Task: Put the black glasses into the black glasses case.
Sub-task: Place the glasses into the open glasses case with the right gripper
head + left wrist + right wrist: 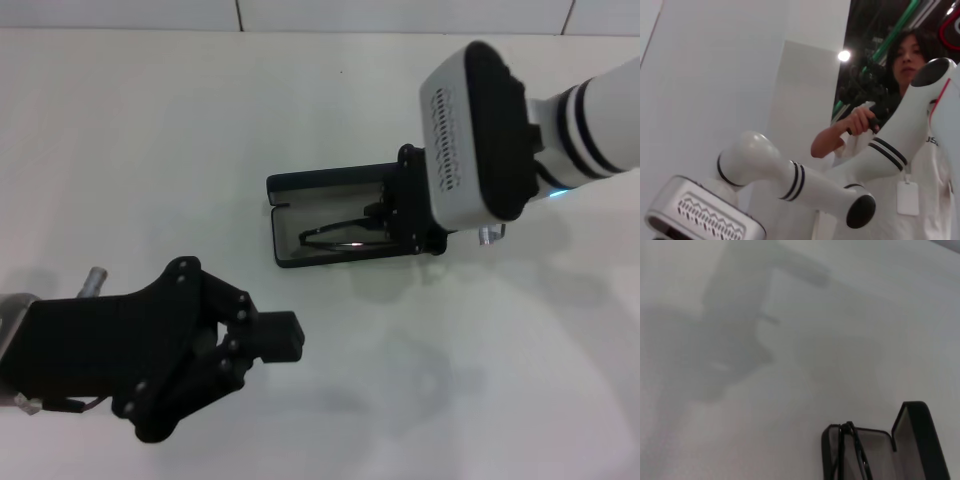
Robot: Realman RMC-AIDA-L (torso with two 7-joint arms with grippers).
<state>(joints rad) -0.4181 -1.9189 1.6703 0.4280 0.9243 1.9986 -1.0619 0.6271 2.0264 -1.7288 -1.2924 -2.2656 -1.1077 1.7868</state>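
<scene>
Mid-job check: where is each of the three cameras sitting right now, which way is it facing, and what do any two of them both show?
Head: high, looking down at the table; the right gripper over the open black glasses case with the black glasses inside; left gripper near, idle.
Left wrist: turned upward at the right arm, a person behind.
Right wrist: down at glasses in the case; no fingers show.
Shared: head and right wrist, case and glasses.

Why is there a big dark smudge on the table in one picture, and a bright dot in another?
In the right wrist view the smudge is a soft shadow on the table, beyond the open black glasses case holding the black glasses. In the left wrist view the dot is a ceiling lamp glaring. In the head view faint shadows fall near the left pincer.
</scene>
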